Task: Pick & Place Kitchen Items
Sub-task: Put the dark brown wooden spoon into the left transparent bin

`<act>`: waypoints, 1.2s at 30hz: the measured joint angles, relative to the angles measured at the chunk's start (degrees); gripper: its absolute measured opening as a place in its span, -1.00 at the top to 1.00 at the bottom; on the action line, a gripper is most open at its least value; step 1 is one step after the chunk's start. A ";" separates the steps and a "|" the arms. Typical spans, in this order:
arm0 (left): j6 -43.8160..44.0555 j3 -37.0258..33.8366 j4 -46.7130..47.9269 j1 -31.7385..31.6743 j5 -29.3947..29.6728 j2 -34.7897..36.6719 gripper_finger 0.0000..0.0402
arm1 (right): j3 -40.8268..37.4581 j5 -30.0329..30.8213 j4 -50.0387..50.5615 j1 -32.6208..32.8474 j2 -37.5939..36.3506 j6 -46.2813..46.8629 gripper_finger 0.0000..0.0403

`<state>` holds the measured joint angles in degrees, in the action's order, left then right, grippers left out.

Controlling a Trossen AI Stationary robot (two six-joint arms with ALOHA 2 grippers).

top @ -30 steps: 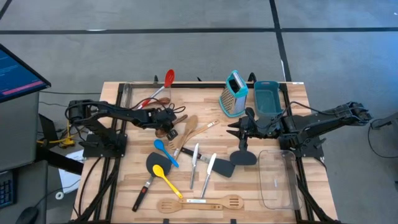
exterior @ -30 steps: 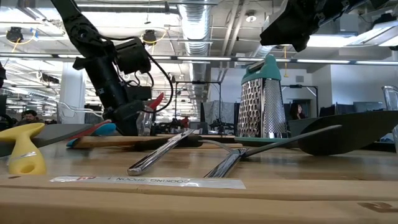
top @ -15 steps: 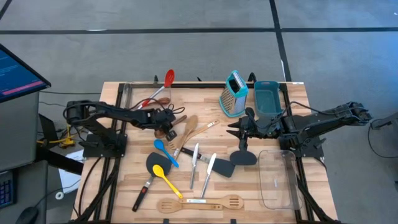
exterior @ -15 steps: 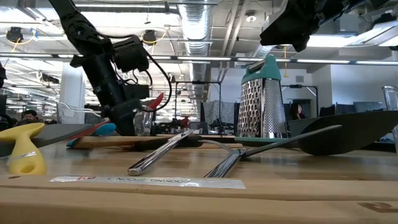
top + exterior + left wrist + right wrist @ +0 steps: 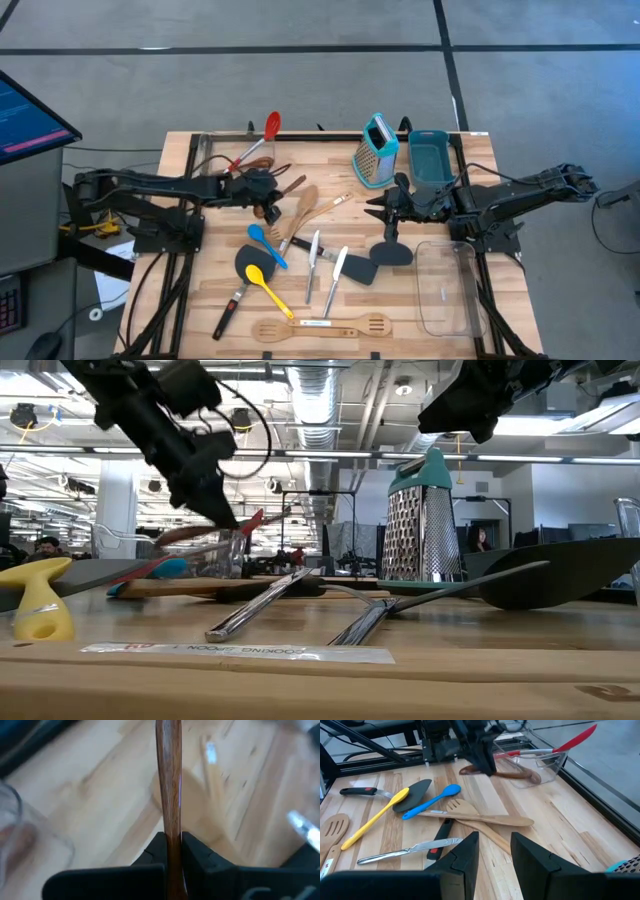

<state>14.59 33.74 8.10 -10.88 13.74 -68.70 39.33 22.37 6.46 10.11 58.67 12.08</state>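
While the right tool [image 5: 383,212] just hangs parked at about 3 o'clock on the surface [image 5: 400,300] with its fingers partly apart and nothing in them, the left tool [image 5: 262,190] is doing the work. It's clamped tight on a dark wooden spoon [image 5: 215,527], lifted clear of the wood around 10 o'clock, right beside the clear container [image 5: 225,152] holding the red spoon [image 5: 270,126]. Looks like the carry step of a pick. Next I'd guess it swings over the container rim and lets go, though I can't really tell how far the bowl end sits from it.
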 joint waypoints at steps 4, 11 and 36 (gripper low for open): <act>-1.14 0.02 -0.10 1.25 1.57 4.99 0.99 | 0.00 0.00 0.00 0.00 0.00 0.00 0.47; -8.37 0.09 -0.04 2.28 9.77 12.83 0.99 | 0.00 0.02 0.00 0.00 0.00 0.02 0.47; -22.25 0.12 0.05 -15.30 26.35 18.54 0.98 | 0.00 0.00 -0.02 0.00 0.00 0.04 0.47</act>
<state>-7.66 33.86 8.15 -26.18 40.08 -50.16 39.33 22.37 6.44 10.11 58.67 12.12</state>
